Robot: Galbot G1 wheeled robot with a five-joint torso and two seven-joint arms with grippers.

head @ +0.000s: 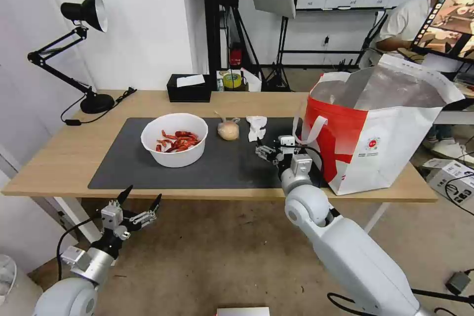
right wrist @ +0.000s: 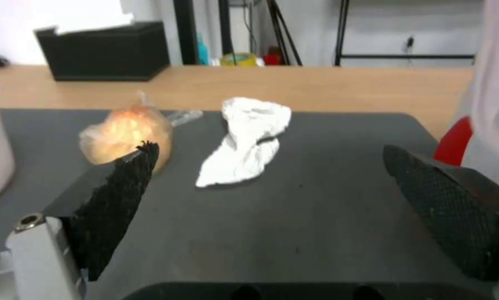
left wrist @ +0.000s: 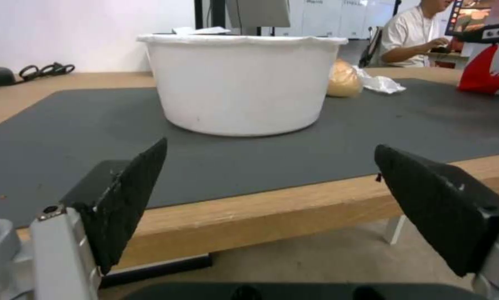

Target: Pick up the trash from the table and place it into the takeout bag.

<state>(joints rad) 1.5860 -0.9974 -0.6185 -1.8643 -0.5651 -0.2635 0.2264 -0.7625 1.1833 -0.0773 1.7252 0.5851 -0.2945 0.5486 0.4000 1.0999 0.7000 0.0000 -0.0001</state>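
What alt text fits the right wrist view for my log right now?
The open right gripper hovers low over the dark mat, facing a crumpled white tissue. A small beige-filled plastic bag lies beside the tissue, with a black tissue box behind.

Head camera looks down from above on the table (head: pixel 59 158). Each wrist camera peers low between its own fingers across the mat (right wrist: pixel 316 187); both share the tissue (right wrist: pixel 244 141).
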